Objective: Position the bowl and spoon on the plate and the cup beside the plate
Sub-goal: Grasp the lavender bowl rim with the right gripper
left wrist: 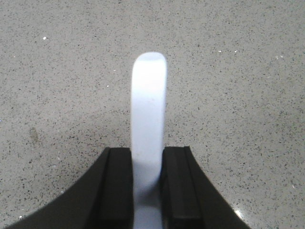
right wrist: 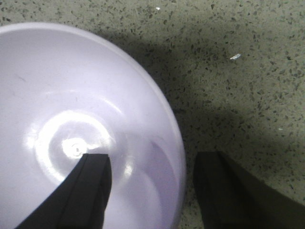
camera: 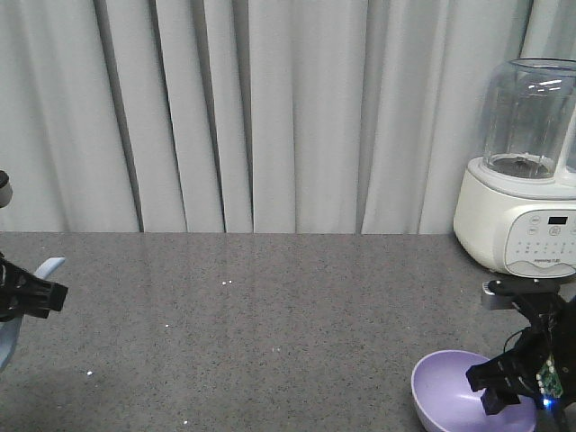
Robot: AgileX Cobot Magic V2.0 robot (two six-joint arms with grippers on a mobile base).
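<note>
Front view: left gripper (camera: 40,295) sits at the far left edge over the table (camera: 270,333), with the pale end of the spoon (camera: 50,266) sticking out of it. Right gripper (camera: 508,382) is at the bowl (camera: 445,387), bottom right, in front of a white kitchen appliance (camera: 522,216). A pale-blue curved edge at the left border, under the left gripper, is the other end of the spoon. Cup is not in frame.

Left wrist view: gripper is clamped narrow on the spoon, whose rounded end runs out past the fingers over bare table. No plate is visible under it here.

Right wrist view: gripper is fairly wide and astride the bowl wall. One finger (right wrist: 93,186) is inside, the other outside. There's a gap to the rim on both sides, so it's not clamped yet.

Status, my read:
- Nothing is placed yet.
- Spoon is picked up.
- Bowl grasp is lined up but not closed, and the bowl is well apart from the left side where the spoon is.
- Remaining: bowl onto plate, spoon onto plate, cup beside plate.
- Cup location is unknown from these views.
</note>
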